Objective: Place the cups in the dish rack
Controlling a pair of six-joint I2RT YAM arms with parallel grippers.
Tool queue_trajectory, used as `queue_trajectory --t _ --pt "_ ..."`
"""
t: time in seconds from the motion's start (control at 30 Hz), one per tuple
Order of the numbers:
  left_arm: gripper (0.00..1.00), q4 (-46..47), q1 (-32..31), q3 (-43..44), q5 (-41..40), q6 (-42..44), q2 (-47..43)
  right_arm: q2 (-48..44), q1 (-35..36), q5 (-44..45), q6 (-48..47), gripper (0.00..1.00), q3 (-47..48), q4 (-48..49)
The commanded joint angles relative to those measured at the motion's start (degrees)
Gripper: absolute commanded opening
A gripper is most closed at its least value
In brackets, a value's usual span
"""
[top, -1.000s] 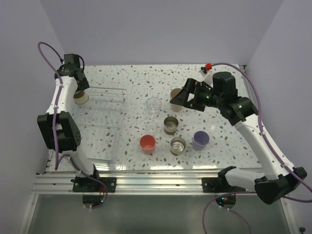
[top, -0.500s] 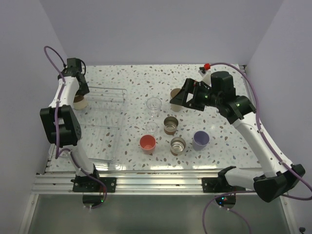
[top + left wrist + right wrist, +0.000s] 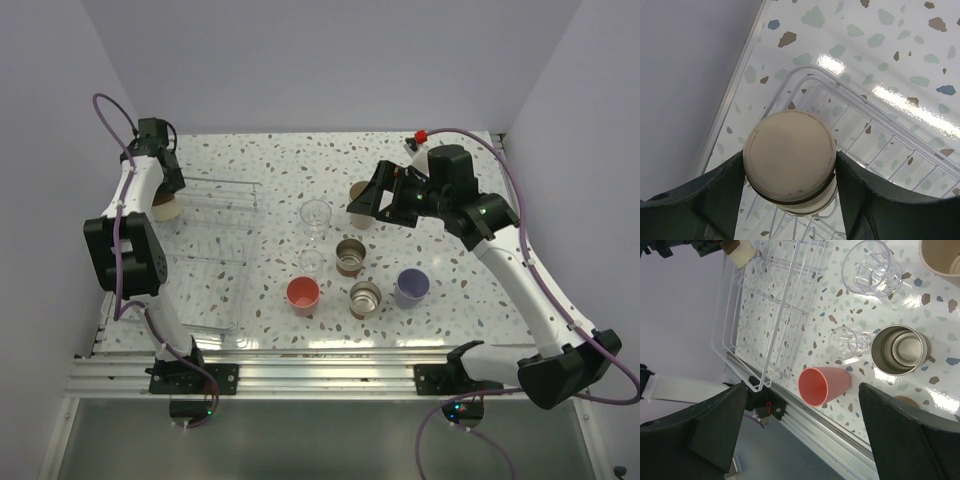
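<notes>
My left gripper [image 3: 790, 156] is shut on a cream cup with a brown band [image 3: 789, 147], its flat base facing the wrist camera. It hangs over the far left corner of the clear dish rack [image 3: 205, 255]. My right gripper [image 3: 366, 203] stands open above the tall beige cup [image 3: 360, 219], holding nothing. On the table stand two clear cups [image 3: 316, 214] [image 3: 311, 262], a coral-red cup [image 3: 303, 294], two steel cups [image 3: 351, 257] [image 3: 365, 298] and a lavender cup [image 3: 412, 287]. The right wrist view shows the coral-red cup [image 3: 822, 385] between its wide-apart fingers [image 3: 715, 430].
The rack's wire-like rim [image 3: 775, 300] runs along the left side of the table, close to the left wall [image 3: 685, 75]. A metal rail [image 3: 320, 375] borders the near edge. A red-capped white fitting [image 3: 424, 138] sits at the back right.
The left arm's wrist has swung slightly, with the cream cup staying at the rack's far left corner. The right gripper has hardly moved.
</notes>
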Motion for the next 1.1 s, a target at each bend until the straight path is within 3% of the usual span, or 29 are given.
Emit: queue_trajectory --t 0.0,0.03,0.13,0.4,0.43,0.5,0.83,1.07 --pt "0.45 5.7 -0.2 1.9 6.2 -1.1 -0.7 0.1 0.1 0.1 0.1 0.96 2.5 0.6" --pt "0.55 6.0 -0.2 1.5 7.3 -0.8 -1.8 0.1 0.1 0.2 0.1 0.96 2.4 0.6" --pt "0.66 6.9 -0.3 0.2 8.4 -0.1 -4.1 0.0 0.1 0.3 0.2 0.96 2.1 0.8" --pt "0.8 7.8 -0.4 -3.7 10.3 1.6 -9.0 -0.8 0.1 0.7 0.6 0.97 0.6 1.4" --pt "0.91 8.1 -0.5 -4.0 10.9 1.6 -10.2 -1.0 0.1 0.7 0.7 0.97 0.4 1.4" --pt "0.98 8.7 -0.5 -5.2 11.7 1.8 -11.4 -1.5 0.1 0.7 0.8 0.97 -0.1 1.5" --pt "0.99 7.3 -1.0 -5.0 11.1 0.6 -17.8 -3.7 0.1 2.3 0.5 0.97 -1.3 0.8" --pt "0.98 5.1 -1.0 -5.2 15.0 -2.1 -23.5 0.7 0.8 6.7 -6.6 0.93 -0.9 -8.9"
